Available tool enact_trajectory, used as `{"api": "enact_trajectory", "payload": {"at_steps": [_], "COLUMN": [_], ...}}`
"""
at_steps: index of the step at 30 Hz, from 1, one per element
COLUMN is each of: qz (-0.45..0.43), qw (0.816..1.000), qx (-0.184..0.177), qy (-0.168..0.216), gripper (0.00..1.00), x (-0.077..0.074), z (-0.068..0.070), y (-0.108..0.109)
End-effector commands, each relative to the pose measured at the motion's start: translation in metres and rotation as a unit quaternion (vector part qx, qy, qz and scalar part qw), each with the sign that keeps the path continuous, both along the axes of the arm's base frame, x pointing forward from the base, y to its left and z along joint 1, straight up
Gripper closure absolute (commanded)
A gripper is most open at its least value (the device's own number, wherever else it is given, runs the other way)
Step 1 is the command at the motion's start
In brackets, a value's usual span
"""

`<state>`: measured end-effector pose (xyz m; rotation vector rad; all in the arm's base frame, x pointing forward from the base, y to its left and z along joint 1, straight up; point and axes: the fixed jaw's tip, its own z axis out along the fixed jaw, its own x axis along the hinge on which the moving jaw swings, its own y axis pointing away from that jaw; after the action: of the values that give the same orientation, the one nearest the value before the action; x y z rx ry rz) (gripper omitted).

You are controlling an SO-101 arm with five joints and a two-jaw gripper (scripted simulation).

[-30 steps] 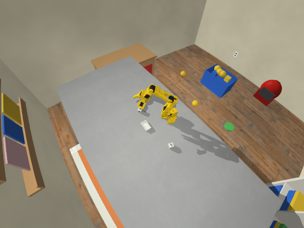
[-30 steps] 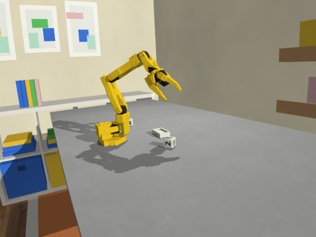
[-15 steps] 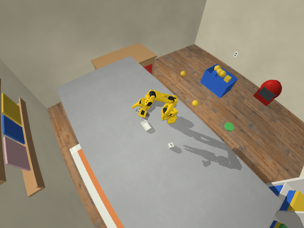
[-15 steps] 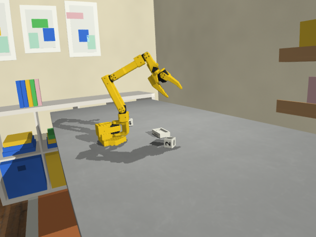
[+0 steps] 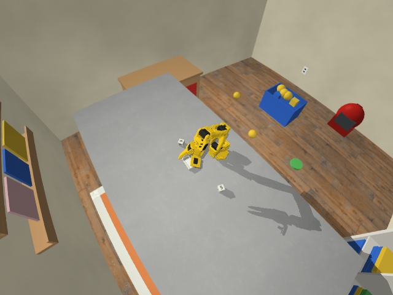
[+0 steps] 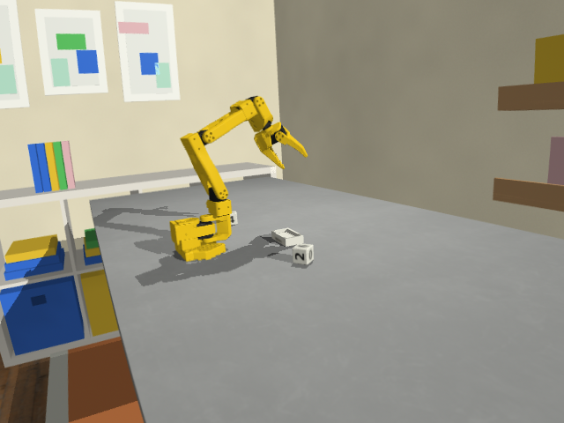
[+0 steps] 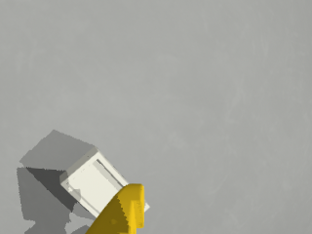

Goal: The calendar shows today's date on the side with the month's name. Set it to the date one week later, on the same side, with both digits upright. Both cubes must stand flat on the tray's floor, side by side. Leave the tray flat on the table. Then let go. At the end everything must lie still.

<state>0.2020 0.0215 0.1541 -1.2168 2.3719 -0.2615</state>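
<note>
Tray [image 5: 187, 163] [image 6: 287, 241] [image 7: 77, 169]: white, flat on tabletop [image 5: 152, 209] [image 6: 364, 318] [image 7: 195, 73]; no cube inside. Cube showing 2 and 0 on its sides in the exterior view [image 5: 181, 141] [image 6: 302, 254]: outside the tray, near it. Second cube [image 5: 221, 187] [image 6: 233, 218]: also on the tabletop, 5 on top, well apart from the tray; partly behind the arm in the exterior view.

Jaws [image 5: 187, 159] [image 6: 294, 161]: spread partway, nothing between them, raised above the tabletop.

Blue bin [image 5: 279, 109] on the floor: yellow balls, a yellow block, a blue piece. Wooden floor [image 5: 221, 74]: two loose yellow balls, a green disc [image 5: 296, 163]. Shelf unit [image 6: 68, 232]: blue and yellow items. Framed prints on the wall.
</note>
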Motion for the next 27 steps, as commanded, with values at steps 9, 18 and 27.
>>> {"api": "enact_trajectory", "payload": {"at_steps": [9,18,27], "qz": [0.089,0.128,0.16], "qw": [0.992,0.984,0.974], "qx": [0.088,0.122,0.146], "qy": [0.005,0.031,0.059], "gripper": [0.65,0.65,0.65], "x": [-0.023,-0.052,-0.082], "z": [0.006,0.005,0.005], "y": [0.097,0.135,0.163]}}
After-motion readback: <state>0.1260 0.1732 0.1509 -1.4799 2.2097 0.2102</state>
